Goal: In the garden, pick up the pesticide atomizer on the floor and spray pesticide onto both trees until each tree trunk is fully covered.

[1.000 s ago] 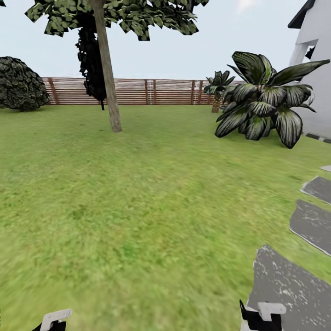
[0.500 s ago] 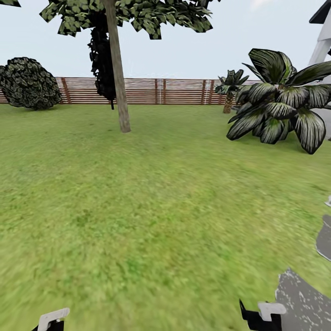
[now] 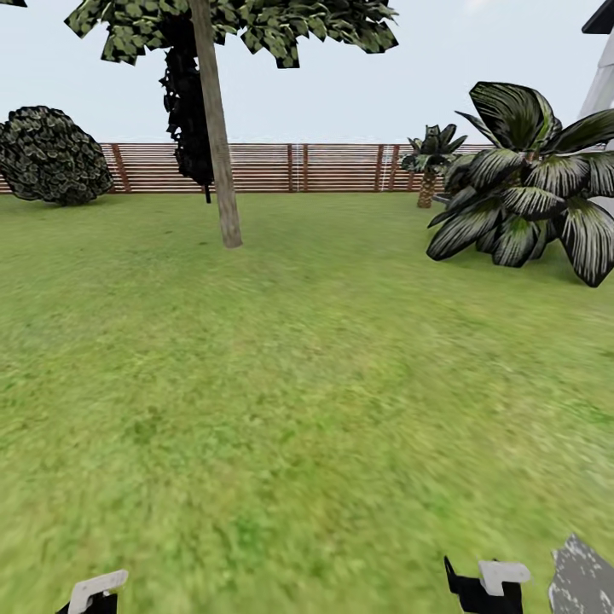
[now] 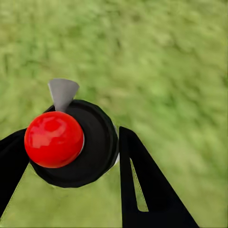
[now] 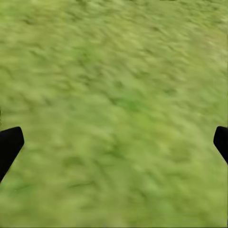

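Pesticide atomizer [image 4: 71, 142], lower left of left wrist view: round black body, red ball top, grey nozzle. Left gripper [image 4: 71, 164] grasps it, black fingers on both sides. Right gripper [image 5: 114, 142] spread wide, nothing held, over blurry grass [image 5: 118, 85]. Head view: pale tree trunk [image 3: 217, 136] upper left, fence [image 3: 324, 168] behind, bush [image 3: 51, 153] far left, palm-like plant [image 3: 529, 188] at right. Probably mid-approach; drive close, aim nozzle squarely at bark. No readable writing.
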You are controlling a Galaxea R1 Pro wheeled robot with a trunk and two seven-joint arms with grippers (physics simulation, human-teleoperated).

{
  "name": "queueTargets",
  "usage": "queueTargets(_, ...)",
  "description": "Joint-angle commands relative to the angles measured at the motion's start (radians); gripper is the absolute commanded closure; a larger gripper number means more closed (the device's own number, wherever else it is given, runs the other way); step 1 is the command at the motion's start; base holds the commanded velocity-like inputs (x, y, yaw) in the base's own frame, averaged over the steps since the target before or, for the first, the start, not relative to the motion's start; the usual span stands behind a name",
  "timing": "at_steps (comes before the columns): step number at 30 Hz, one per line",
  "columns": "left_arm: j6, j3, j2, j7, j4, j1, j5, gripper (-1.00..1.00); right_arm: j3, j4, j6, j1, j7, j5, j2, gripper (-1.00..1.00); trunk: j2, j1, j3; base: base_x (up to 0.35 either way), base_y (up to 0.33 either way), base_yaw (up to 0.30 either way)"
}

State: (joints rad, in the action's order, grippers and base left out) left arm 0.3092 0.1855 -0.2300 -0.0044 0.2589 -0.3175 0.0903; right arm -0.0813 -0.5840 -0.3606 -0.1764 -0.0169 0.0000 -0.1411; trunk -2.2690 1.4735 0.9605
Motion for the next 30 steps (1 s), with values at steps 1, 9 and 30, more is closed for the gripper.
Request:
queueTargets(1,0.000,0.000,0.000,0.000,0.000,0.000,0.000,1.00,0.000,0.000,0.000,0.000,0.000,0.000,0.000,-1.00,0.000,0.000,0.000,0.338,0.101,0.000)
queueTargets(9,-0.001,0.001,0.000,0.000,0.000,0.000,0.000,1.00,0.000,0.000,-0.001,0.000,0.000,0.000,0.000,-1.00,0.000,0.000,0.000,0.338,0.110,0.011)
queueTargets(30,-0.001,0.002,0.000,0.000,0.000,0.000,0.000,1.00,-0.001,0.000,-0.001,0.000,0.000,0.000,0.000,-1.00,0.000,0.000,0.000,0.338,0.118,0.180)
